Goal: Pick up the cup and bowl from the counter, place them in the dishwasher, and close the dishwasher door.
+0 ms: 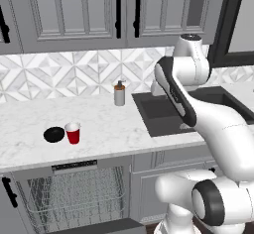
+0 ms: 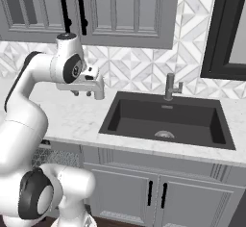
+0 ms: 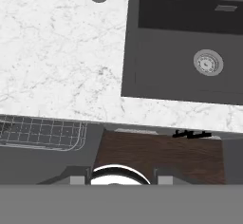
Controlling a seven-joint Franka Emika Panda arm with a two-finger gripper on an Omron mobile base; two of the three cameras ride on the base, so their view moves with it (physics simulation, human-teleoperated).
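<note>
Since my gripper [image 2: 88, 94] hangs high by the sink [image 2: 166, 118], fingers hidden, the cup [image 1: 73, 133] and bowl [image 1: 54, 134] sit far off, untouched.

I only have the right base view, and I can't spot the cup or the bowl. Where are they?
Observer: Both stand on the counter left of the sink, with the cup just right of the bowl.
Operator: Is the dishwasher open?
Observer: Yes. The dishwasher door is dropped, and the wire rack shows below the cup.
Operator: Anything else near them?
Observer: A soap dispenser stands by the sink's left rim, farther back than the cup.
</note>
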